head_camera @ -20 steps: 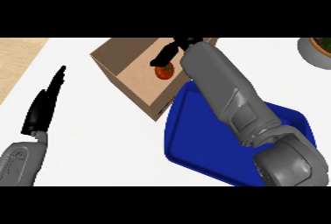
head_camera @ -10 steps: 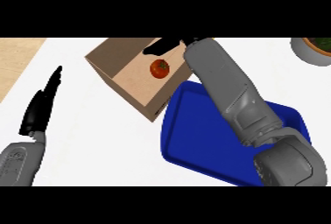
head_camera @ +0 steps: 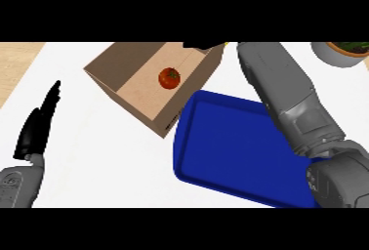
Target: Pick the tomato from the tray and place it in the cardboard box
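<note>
Item 1, tomato (head_camera: 169,78): red, with a small green stem patch on top. It is lying inside the cardboard box, on the box floor, near the middle. Nothing is touching it from above.

Item 2, cardboard box (head_camera: 130,93): brown, open-topped, sitting skewed on the white counter (head_camera: 101,171). Its near right corner is sitting just beside the tray's far left rim.

Item 3, tray (head_camera: 216,161): deep blue, rounded corners, raised rim, sitting on the counter to the right of the box. The right forearm is crossing over its right side and hiding that part.

Item 4, right hand (head_camera: 205,44): black, showing only as a sliver at the top of the head view, above the box's far edge. It is holding nothing that shows; whether its fingers are spread or curled cannot be told. Its grey forearm is running from the lower right corner up to the box.

Item 5, left hand (head_camera: 39,124): black, resting at the left of the view over the counter, fingers straight and close together, pointing away from the robot, holding nothing. It is sitting well apart from the box.

Item 6, plant pot (head_camera: 346,51): grey, with an orange-brown rim and dark green inside, cut off by the view's upper right corner.
</note>
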Controlling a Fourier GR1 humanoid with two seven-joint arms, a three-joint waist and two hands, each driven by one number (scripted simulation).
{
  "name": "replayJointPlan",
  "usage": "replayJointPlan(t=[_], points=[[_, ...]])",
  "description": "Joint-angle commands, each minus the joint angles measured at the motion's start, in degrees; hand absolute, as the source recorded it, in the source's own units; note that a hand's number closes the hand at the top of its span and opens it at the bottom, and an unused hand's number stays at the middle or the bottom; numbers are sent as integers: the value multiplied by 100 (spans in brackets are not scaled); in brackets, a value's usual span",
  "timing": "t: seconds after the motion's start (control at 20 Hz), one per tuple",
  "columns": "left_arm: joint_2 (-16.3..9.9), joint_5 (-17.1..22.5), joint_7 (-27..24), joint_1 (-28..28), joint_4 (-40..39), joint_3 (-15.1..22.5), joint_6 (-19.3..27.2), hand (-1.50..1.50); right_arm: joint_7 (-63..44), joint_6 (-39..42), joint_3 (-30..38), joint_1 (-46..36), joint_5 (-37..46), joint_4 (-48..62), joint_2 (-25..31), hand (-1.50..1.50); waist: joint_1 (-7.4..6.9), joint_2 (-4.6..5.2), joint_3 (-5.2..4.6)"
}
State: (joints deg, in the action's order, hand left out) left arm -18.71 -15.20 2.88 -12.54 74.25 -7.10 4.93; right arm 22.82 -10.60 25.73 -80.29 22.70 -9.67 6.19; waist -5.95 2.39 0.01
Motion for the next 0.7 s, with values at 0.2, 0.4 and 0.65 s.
replayJointPlan(t=[0.2,0.4,0.65], points=[[-31,52,36,247,153,-108,6,0,163,897,90,417,-58,97,1103,-150,163,-59,4],[-166,40,4,169,7,-194,-49,0,549,1278,1,753,30,100,1412,-150,217,-56,6],[-125,171,53,155,245,-174,-175,0,632,1766,-136,820,188,177,1840,-150,70,-17,12]])
